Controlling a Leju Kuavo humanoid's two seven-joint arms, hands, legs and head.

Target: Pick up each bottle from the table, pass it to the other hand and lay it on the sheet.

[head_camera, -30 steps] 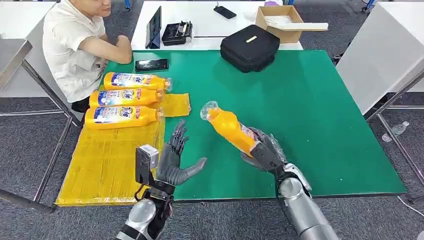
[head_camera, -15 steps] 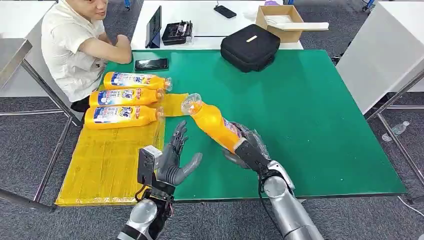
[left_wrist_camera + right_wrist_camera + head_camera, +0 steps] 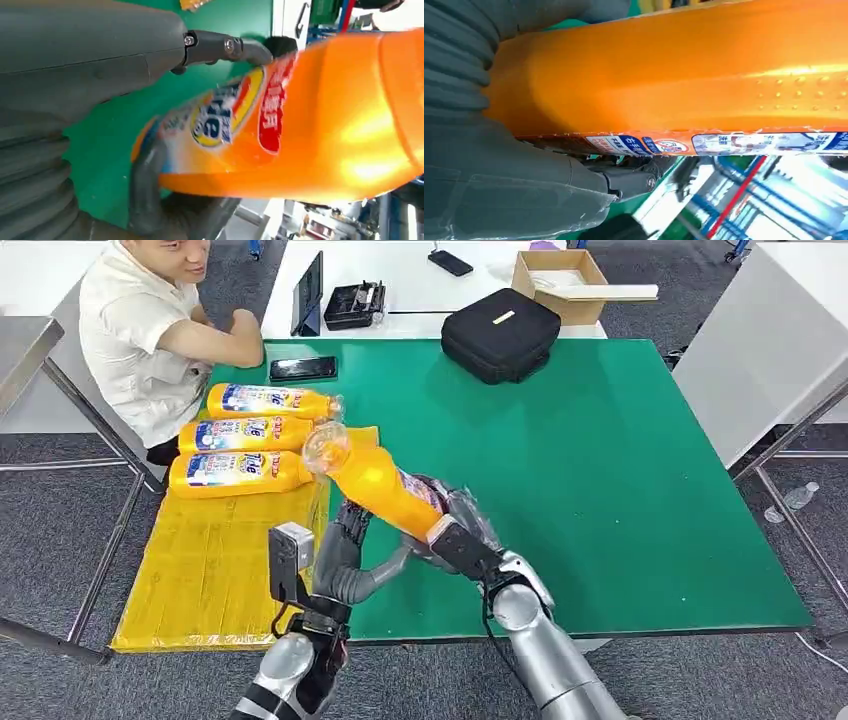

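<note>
The right hand (image 3: 455,535) grips the glossy orange plastic bottle (image 3: 375,483) at its base; the open left hand (image 3: 345,560) should clasp its stiff, probably slippery middle.

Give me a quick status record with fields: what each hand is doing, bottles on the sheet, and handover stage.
right hand: grips the base end of the orange bottle, cap end tilted up toward the sheet
left hand: fingers spread beside the bottle's body; contact unclear
bottles on yellow sheet: three, lying side by side at its far end
handover stage: bottle brought to the left hand, not yet passed
bystander: person seated at the table's far left corner
</note>
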